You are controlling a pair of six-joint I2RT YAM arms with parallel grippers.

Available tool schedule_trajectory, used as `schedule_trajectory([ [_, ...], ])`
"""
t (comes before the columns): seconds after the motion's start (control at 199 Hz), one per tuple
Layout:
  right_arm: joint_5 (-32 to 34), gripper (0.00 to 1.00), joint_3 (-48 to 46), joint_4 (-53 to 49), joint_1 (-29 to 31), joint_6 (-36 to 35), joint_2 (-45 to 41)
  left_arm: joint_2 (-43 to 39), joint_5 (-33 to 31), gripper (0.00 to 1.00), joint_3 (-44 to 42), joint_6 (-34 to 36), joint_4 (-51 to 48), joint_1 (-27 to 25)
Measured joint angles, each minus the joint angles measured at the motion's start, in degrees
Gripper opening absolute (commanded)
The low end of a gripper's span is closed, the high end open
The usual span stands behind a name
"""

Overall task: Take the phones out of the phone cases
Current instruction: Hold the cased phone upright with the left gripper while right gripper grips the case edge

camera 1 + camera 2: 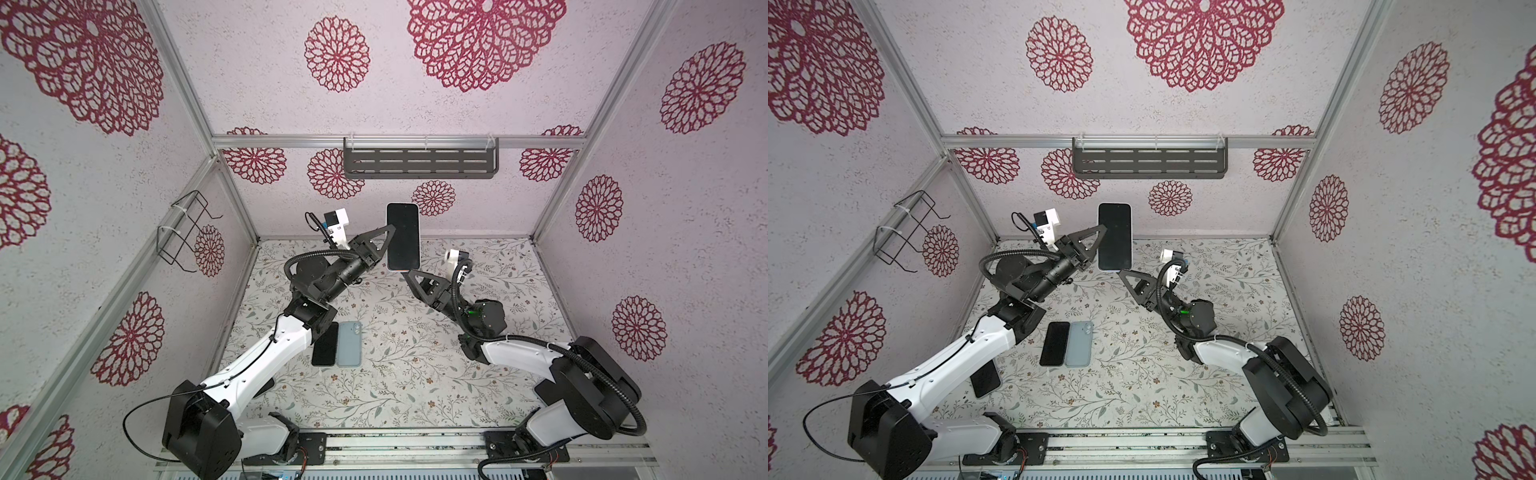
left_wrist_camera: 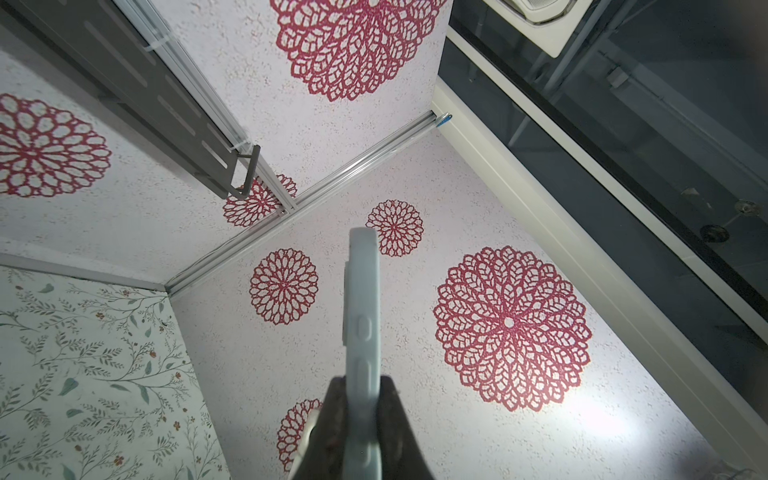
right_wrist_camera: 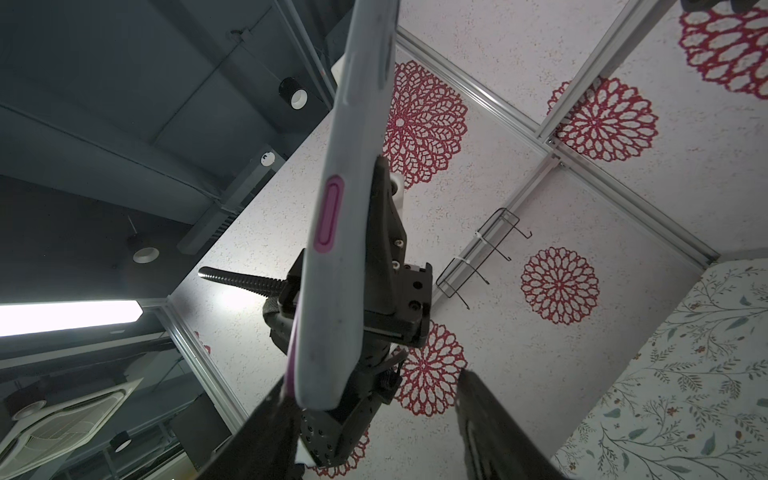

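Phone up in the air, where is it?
In a top view the phone stands upright near the middle, below the grey wall shelf, its left edge pinched in the left hand, with the right hand just under its bottom end.

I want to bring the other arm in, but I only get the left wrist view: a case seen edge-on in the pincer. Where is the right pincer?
Observer: In both top views the right pincer sits at the lower end of the cased phone, jaws apart.
Operator: Which way does the screen face?
Observer: Toward the top camera; it is dark.
Operator: Anything lying below?
Observer: A black phone and a grey-blue case lie side by side on the table.
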Motion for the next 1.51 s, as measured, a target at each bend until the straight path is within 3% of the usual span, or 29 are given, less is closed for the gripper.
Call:
schedule_trajectory([
  [0.798, -0.02, 0.4, 0.11, 1.4, -0.04, 0.46, 0.0, 0.0, -1.31, 0.0, -0.07, -0.15, 0.09, -0.37],
  [0.989, -0.04, 0.3, 0.11, 1.95, -0.04, 0.35, 0.0, 0.13, -1.53, 0.0, -0.07, -0.33, 0.13, -0.5],
  [1.23, 0.13, 0.15, 0.11, 2.82, -0.13, -0.2, 0.0, 1.01, -2.58, 0.0, -0.07, -3.52, 0.31, -0.59],
  [1.506, 0.0, 0.11, 0.0, 2.51, -0.28, -2.36, -0.68, 1.62, -4.04, 0.0, -1.57, -10.47, 2.1, -0.68],
])
